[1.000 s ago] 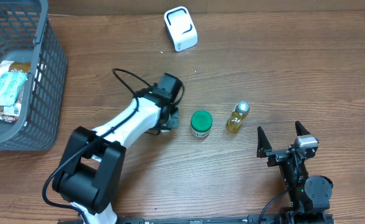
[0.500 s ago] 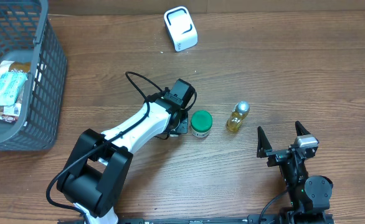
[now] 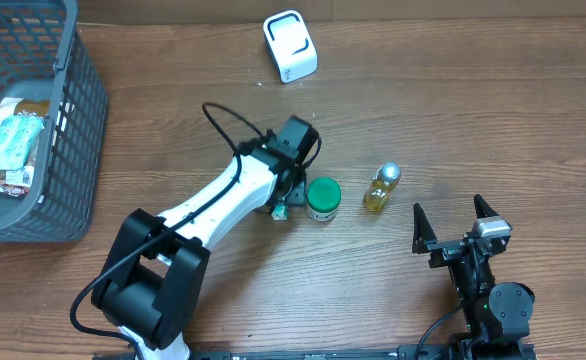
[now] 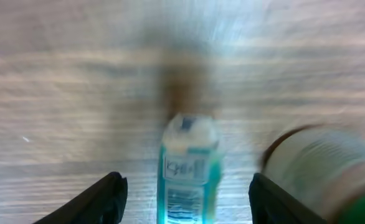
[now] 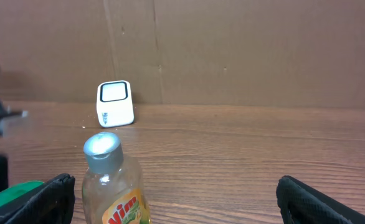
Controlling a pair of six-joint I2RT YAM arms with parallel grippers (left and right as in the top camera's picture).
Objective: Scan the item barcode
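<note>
A small teal-and-white packaged item [image 4: 189, 163] lies on the wooden table between the fingers of my left gripper [image 4: 186, 198], with a gap on each side; the jaws stand open and the view is blurred. From overhead the left gripper [image 3: 281, 204] sits just left of a green-lidded jar [image 3: 322, 198], and a bit of the teal item [image 3: 278, 211] shows beside it. The white barcode scanner [image 3: 290, 46] stands at the back of the table. My right gripper [image 3: 453, 231] rests open near the front right, with nothing between its fingers.
A small bottle [image 3: 381, 188] of amber liquid with a grey cap stands right of the jar and shows close in the right wrist view as the bottle [image 5: 114, 183]. A dark mesh basket [image 3: 73, 150] holding packets sits at the far left.
The left arm has swung right toward the green jar and its jaws have opened, leaving the teal item on the table. The right arm has not moved.
</note>
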